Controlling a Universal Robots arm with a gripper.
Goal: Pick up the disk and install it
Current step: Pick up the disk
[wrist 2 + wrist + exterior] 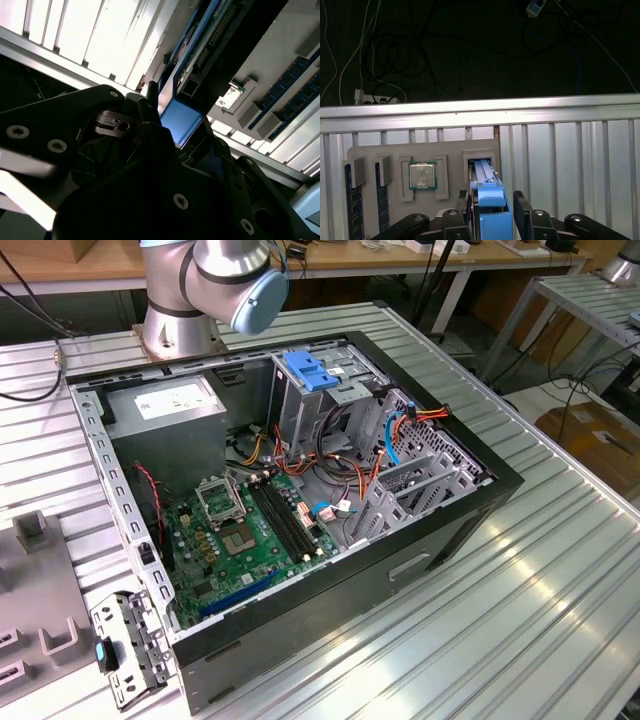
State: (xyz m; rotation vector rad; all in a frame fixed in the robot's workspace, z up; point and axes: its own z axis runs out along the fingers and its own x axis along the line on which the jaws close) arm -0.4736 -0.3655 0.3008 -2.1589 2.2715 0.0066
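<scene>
A metal table [560, 570] holds a big open computer case [420, 570]. In the first wrist view a grey tray [390, 152] lies on the table, and the disk [492, 222] stands on its edge in one slot. The gripper [491, 196] is right above, its two fingers [521, 207] still part open around the disk's blue sides.

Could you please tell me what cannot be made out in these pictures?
1. Silver hard disk with blue plastic rails, first wrist view: it is seen edge-on, so its label face is hidden.
2. Second wrist view: the black pincer covers the lower end of that disk.
3. Grey moulded parts tray: cut off at the exterior view's left edge.
</scene>
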